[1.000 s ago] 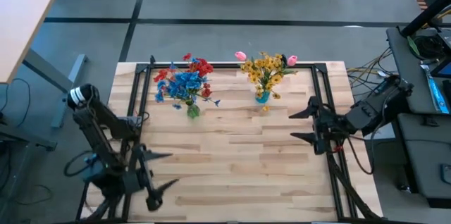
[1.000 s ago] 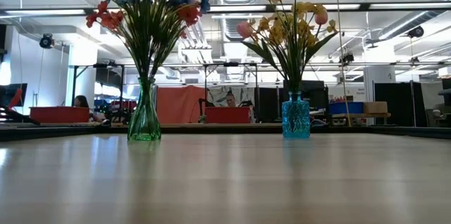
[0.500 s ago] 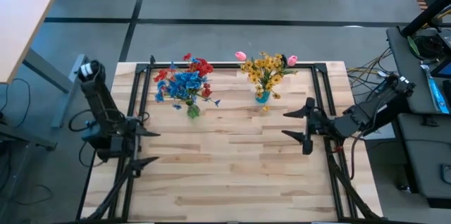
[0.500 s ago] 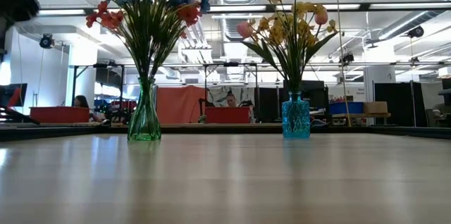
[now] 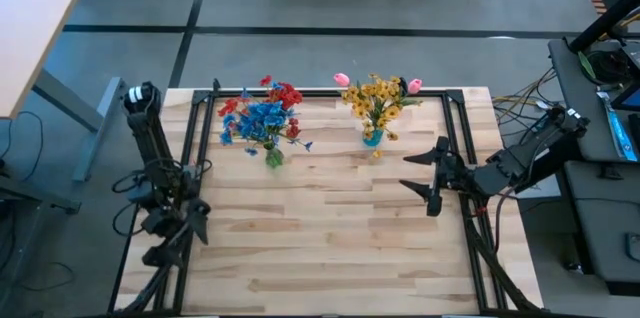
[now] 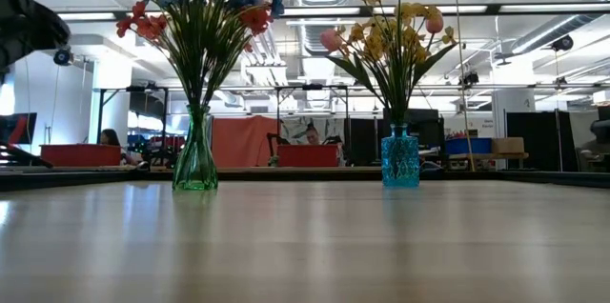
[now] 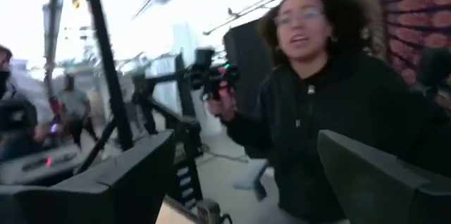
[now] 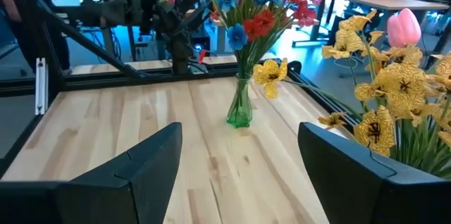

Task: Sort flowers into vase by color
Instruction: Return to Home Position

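Two vases hold all the flowers [image 5: 262, 118]: the blue vase [image 6: 399, 160] near the right gripper [image 5: 418, 173], the green vase [image 6: 195, 165] straight ahead of it, farther off and well apart from the left gripper [image 5: 178, 233]. Both grippers gape wide, empty. The flowers look light and floppy (I'd pinch mid-stem). No readable writing.

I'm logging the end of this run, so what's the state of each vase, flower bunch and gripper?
green vase: upright, holding the red and blue flowers
blue vase: upright, holding the yellow and pink flowers
left gripper: open, empty
right gripper: open, empty
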